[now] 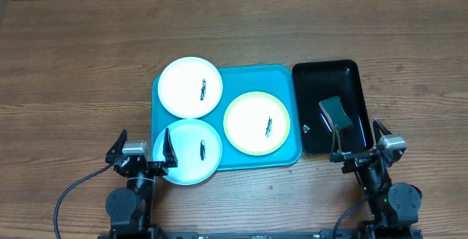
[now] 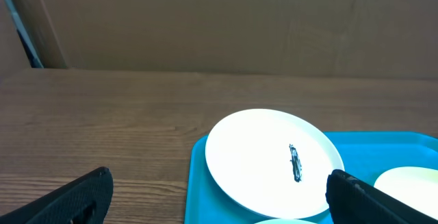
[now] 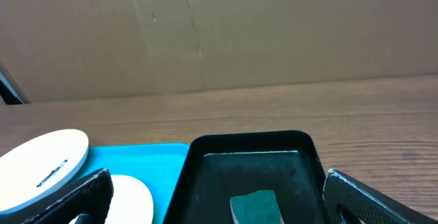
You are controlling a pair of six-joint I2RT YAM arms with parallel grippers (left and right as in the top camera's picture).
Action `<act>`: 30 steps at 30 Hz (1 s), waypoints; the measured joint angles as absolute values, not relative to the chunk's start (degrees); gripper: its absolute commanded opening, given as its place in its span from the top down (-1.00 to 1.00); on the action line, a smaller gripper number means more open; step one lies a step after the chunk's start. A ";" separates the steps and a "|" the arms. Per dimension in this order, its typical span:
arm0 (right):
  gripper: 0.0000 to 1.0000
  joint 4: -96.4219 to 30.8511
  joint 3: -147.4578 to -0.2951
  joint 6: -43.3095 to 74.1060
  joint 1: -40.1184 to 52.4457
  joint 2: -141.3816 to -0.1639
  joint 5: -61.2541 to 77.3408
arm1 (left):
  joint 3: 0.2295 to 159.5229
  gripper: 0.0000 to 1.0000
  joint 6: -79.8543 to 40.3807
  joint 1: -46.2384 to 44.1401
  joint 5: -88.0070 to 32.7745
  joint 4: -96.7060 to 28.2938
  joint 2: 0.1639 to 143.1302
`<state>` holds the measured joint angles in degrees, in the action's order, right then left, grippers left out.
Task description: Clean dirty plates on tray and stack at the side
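Three plates lie on the turquoise tray [image 1: 289, 74]: a white plate [image 1: 190, 86] at its far left, a pale blue plate [image 1: 188, 151] at its near left overhanging the rim, and a yellow-green plate [image 1: 256, 122] at its right. Each bears a small dark smear. My left gripper [image 1: 144, 151] is open and empty at the near left corner of the tray, just left of the pale blue plate. The left wrist view shows the white plate [image 2: 274, 159] and the tray [image 2: 383, 148]. My right gripper [image 1: 360, 144] is open and empty at the near end of the black tray.
A glossy black tray [image 1: 329, 72] stands right of the turquoise tray and holds a green sponge [image 1: 336, 112]. The right wrist view shows the black tray [image 3: 205, 148] and the sponge [image 3: 254, 205]. Brown cardboard stands behind the wooden table [image 1: 80, 71].
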<state>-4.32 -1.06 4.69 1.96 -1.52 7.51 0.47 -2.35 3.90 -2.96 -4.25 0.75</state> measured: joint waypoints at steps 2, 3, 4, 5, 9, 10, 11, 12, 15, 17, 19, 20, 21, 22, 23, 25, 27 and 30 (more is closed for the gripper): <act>-1.00 -4.32 -1.06 4.69 1.96 -1.52 7.53 | 0.47 -1.00 -2.35 3.90 -2.96 -4.25 0.75; -1.00 -4.32 -1.06 4.69 1.96 -1.52 7.51 | 0.47 -1.00 -2.35 3.90 -2.96 -4.25 0.75; -1.00 -4.32 -1.06 4.69 1.96 -1.52 7.51 | 0.47 -1.00 -2.35 3.90 -2.96 -4.25 0.75; -1.00 -4.32 -1.06 4.69 1.96 -1.52 7.51 | 0.47 -0.99 -2.35 3.90 -2.96 -4.25 0.75; -1.00 -4.32 -1.06 4.64 1.96 -1.52 7.51 | 0.47 -1.00 -2.35 3.90 -2.96 -4.25 0.75; -1.00 -4.29 -1.06 4.69 1.96 -1.52 7.51 | 0.47 -1.00 -2.35 3.90 -2.96 -4.25 0.75; -1.00 -4.34 -1.06 4.69 1.96 -1.52 7.53 | 0.47 -0.99 -2.35 3.90 -2.96 -4.25 0.75; -1.00 -4.27 -1.06 4.67 1.96 -1.52 7.51 | 0.47 -1.00 -2.35 3.90 -2.96 -4.25 0.75; -1.00 -4.34 -1.06 4.69 1.96 -1.52 7.51 | 0.47 -1.00 -2.35 3.88 -2.96 -4.25 0.75; -1.00 -4.32 -1.06 4.67 1.96 -1.52 7.51 | 0.47 -0.99 -2.35 3.90 -2.96 -4.25 0.75; -1.00 -4.32 -1.06 4.69 1.96 -1.52 7.53 | 0.47 -1.00 -2.42 3.90 -3.14 -4.21 0.75; -1.00 -4.32 -1.06 4.69 1.96 -1.52 7.53 | 0.47 -1.00 -2.85 3.88 -3.68 -4.10 0.75; -1.00 -4.32 -1.06 4.67 1.96 -1.52 7.51 | 0.47 -1.00 -3.42 3.88 -4.19 -4.03 0.75; -1.00 -4.34 -1.06 4.67 1.96 -1.52 7.51 | 0.47 -1.00 -4.64 3.88 -4.89 -3.88 0.75; -1.00 -4.32 -1.06 4.67 1.96 -1.52 7.51 | 0.47 -1.00 -6.00 3.88 -5.43 -3.84 0.75; -1.00 -4.34 -1.06 4.69 1.96 -1.52 7.51 | 0.47 -0.99 -8.29 3.88 -6.31 -3.79 0.75; -1.00 -4.34 -1.06 4.67 1.96 -1.52 7.51 | 0.47 -1.00 -9.65 3.88 -8.38 -3.62 0.75; -1.00 -4.34 -1.06 4.69 1.96 -1.52 7.53 | 0.64 -1.00 -11.00 3.88 -13.13 -3.90 0.75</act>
<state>-4.34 -1.06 4.69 1.96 -1.52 7.53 0.64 -11.00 3.88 -13.13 -3.90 0.75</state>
